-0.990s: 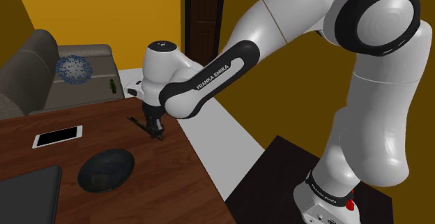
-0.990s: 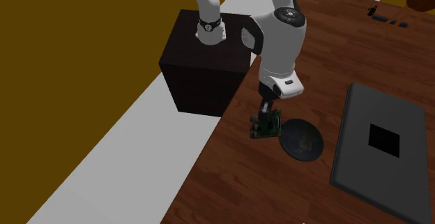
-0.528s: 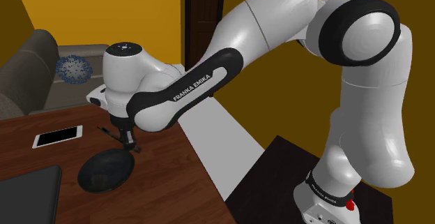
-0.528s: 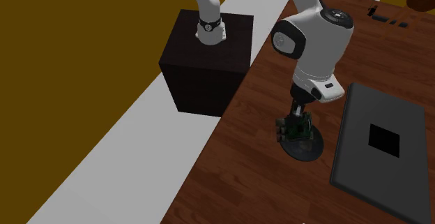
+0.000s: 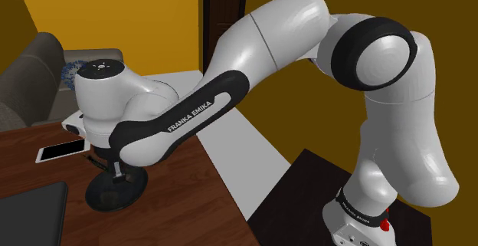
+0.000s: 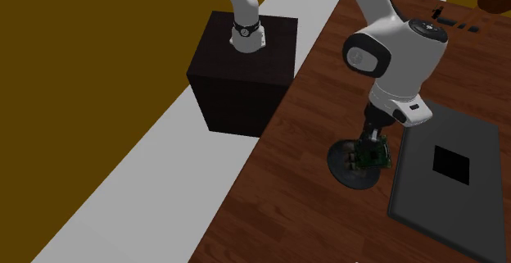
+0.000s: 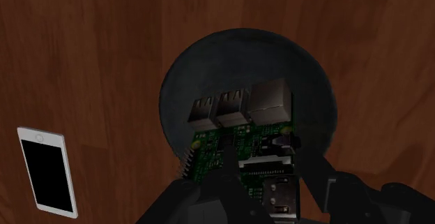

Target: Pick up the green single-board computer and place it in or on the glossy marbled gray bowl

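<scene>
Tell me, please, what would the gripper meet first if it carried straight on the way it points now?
The dark bowl: the gripper points down into it, and the green board it clasps would likely touch the bowl's inside first.

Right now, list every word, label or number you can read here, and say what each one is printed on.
"FRANKA EMIKA": white letters on the black forearm cover of the arm.
White lettering on the black band at the arm's base: too small to read.
Green single-board computer: no print that can be read.
Phone: blank black screen, no text.
</scene>
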{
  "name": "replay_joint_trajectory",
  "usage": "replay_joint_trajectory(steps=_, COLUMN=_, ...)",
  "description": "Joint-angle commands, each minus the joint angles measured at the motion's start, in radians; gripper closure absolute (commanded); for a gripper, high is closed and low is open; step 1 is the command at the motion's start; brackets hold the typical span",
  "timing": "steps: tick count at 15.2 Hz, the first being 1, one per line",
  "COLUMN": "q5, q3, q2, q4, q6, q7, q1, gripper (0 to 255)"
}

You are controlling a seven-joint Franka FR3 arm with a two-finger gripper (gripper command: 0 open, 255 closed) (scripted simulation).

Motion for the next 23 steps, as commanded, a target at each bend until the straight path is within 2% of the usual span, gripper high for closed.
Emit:
replay_joint_trajectory(steps=1, q5=-0.005, q3=-0.003, q2=0.020, q4=0.007, q6=0.013, q7=0.007, q1=0.005, gripper=255)
replay_joint_trajectory(steps=11, q5=-0.032, q3=-0.022, q2=0.104, q4=-0.006, q6=0.110, q7=0.035, q1=0.016, gripper=255)
replay_joint_trajectory(steps=19, q5=-0.032, q3=-0.022, q2=0.104, q4=-0.006, q6=0.110, q7=0.035, q1=0.015, gripper=255)
replay_joint_trajectory(steps=20, q5=-0.033, q3=-0.022, q2=0.099, q4=-0.016, q6=0.114, q7=0.036, q1=0.015, gripper=0)
replay_joint_trajectory(steps=23, q5=-0.033, q3=-0.022, q2=0.103, q4=-0.012, q6=0.114, q7=0.036, q1=0.015, gripper=0)
